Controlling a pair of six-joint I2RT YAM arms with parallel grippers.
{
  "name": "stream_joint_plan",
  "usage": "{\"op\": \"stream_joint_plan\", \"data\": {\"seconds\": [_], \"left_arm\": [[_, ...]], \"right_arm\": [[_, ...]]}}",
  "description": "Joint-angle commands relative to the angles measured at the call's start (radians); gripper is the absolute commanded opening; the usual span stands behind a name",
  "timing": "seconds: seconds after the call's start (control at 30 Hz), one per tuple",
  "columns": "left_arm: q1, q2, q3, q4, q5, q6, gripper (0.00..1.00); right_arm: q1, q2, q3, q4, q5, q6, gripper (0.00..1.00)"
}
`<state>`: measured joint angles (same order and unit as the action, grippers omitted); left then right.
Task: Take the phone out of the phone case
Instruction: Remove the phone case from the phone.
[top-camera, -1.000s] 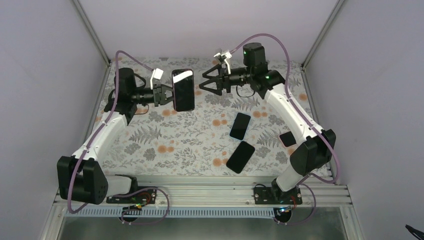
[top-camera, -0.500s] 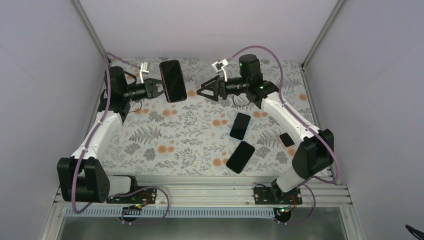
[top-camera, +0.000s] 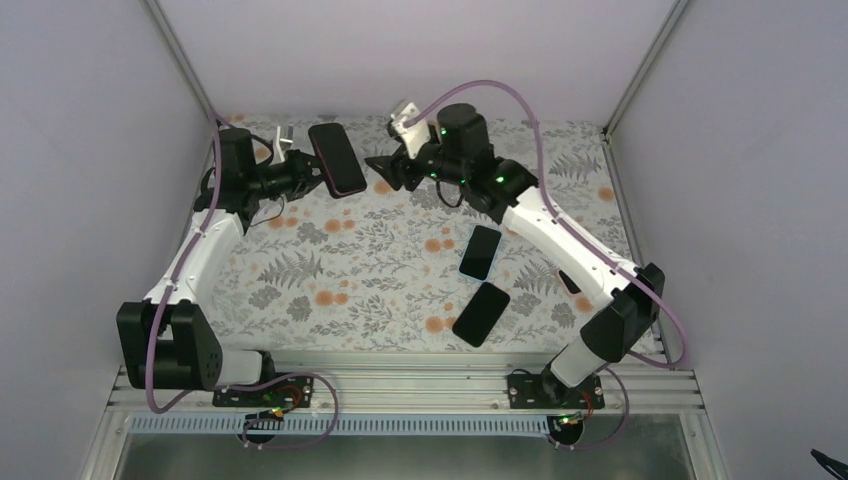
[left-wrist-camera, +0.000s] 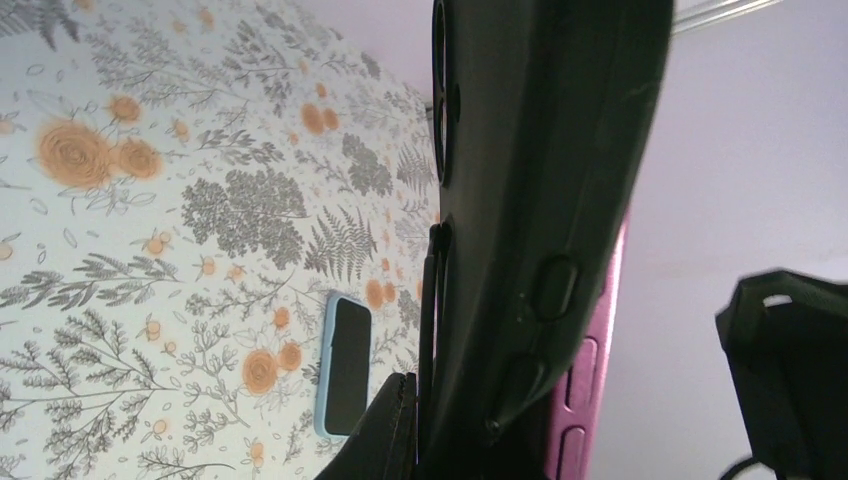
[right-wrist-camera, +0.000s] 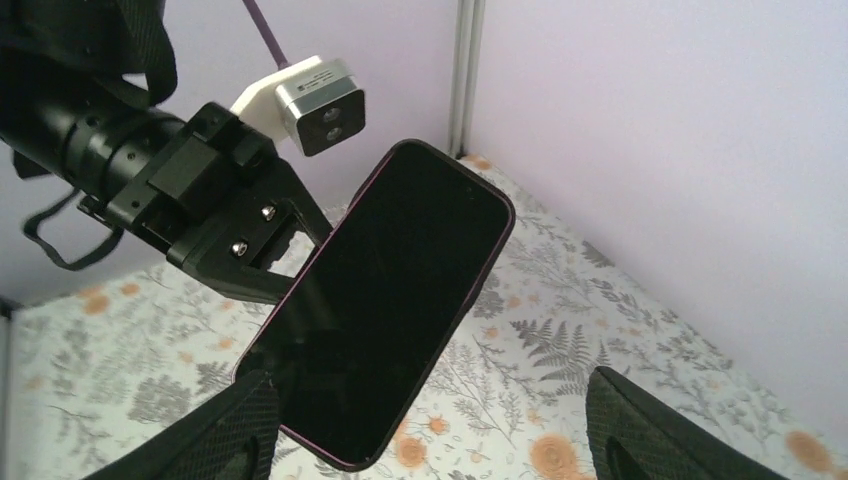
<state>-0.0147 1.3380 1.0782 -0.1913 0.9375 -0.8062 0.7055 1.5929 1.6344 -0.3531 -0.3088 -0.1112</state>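
- No text, logo or number can be read anywhere, honestly.
- Nothing is shown on the phone (right-wrist-camera: 385, 300) screen either; only plain black is seen.

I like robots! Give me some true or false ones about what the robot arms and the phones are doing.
1. The left gripper holds the cased phone up in the air. True.
2. The right gripper is shut on that phone. False: it is open, close beside the phone, with nothing clamped.
3. A blue-edged phone and a dark phone lie flat on the table cover. True.
4. The table cover is plain white. False: it has orange flowers and grey ferns.
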Motion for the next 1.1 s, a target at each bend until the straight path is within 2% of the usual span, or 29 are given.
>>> {"op": "stream_joint_plan", "data": {"seconds": [0.0,0.27,0.47,0.9,1.07], "left_arm": [[0.009,0.0,0.011,0.033,0.003,-0.063,0.02],[0.022,0.028,-0.008,0.086,0.033,-0.129,0.02],[0.024,0.032,-0.013,0.09,0.032,-0.138,0.03],[0.023,0.026,-0.029,0.112,0.042,-0.154,0.03],[0.023,0.024,-0.037,0.129,0.055,-0.173,0.03]], "right_arm": [[0.088,0.032,0.013,0.014,0.271,-0.116,0.72],[0.207,0.113,0.023,0.058,0.399,-0.193,0.71],[0.25,0.178,0.07,0.06,0.469,-0.213,0.71],[0.27,0.234,0.065,0.143,0.624,-0.247,0.67],[0.271,0.247,0.027,0.226,0.723,-0.321,0.64]]}}
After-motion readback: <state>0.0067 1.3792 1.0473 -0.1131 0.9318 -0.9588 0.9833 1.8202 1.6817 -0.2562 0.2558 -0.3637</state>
